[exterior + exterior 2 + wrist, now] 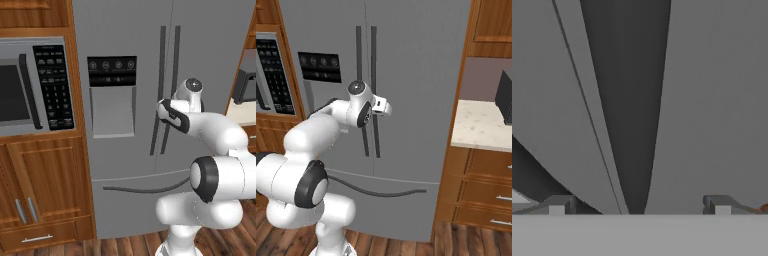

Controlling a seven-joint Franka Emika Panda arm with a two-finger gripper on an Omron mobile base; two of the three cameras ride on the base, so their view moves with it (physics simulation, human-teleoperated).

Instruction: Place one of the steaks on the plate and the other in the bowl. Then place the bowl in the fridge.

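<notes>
The fridge (200,60) stands straight ahead, tall and grey, with both doors closed. My gripper (639,205) is open and right up against it. A long dark door handle (637,100) runs between the two fingertips (559,205) without touching them. In the right base view the white hand (381,106) reaches across the pair of handles (374,60) at mid-height of the fridge (416,100). In the left base view the hand (167,112) sits just in front of those handles (161,75). The steaks, the plate and the bowl are out of view.
A built-in microwave (30,85) with a black keypad sits left of the fridge over wooden cabinets (45,185). A pale counter (481,125) with a dark appliance (504,97) lies to the right. A curved drawer handle (145,189) crosses the fridge's lower part.
</notes>
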